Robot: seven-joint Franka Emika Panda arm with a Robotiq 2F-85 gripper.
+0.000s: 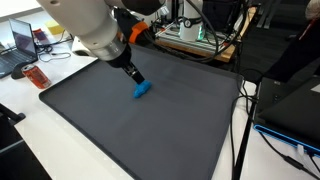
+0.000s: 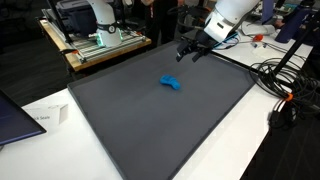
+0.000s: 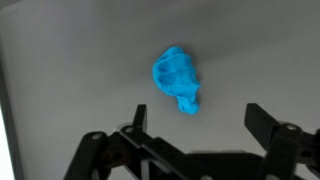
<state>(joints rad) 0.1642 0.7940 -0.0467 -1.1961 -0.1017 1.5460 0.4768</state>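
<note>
While the blue lump (image 1: 142, 89) lies by itself on the dark mat (image 1: 190, 130), nothing is touching it, folks. It sits toward the middle of the mat in both exterior views, and up close in the wrist view (image 3: 177, 80) it looks crumpled and knobbly; what it is made of I cannot tell.

Above and to one side of it hangs the gripper (image 1: 137, 80), tilted down on the end of the white arm. The jaws are spread wide and empty. From the wrist camera the two black fingers (image 3: 262, 125) stand well apart, with the lump showing just beyond the gap between them. In an exterior view the gripper (image 2: 187, 54) is clearly up in the air, off the mat, with the lump (image 2: 171, 83) below and to one side of it.

By my read, this is the approach, with the gripper not yet lined up over the lump and no grasp begun. A pickup from here would call for a move across and down that gets the lump centred between the fingers and stops just short of the mat before the squeeze. The lump is small and low, so a high close would miss it.

Around the mat there is a white table (image 1: 40, 150), a laptop (image 1: 20, 40) and a tangle of cables (image 2: 285, 85).
</note>
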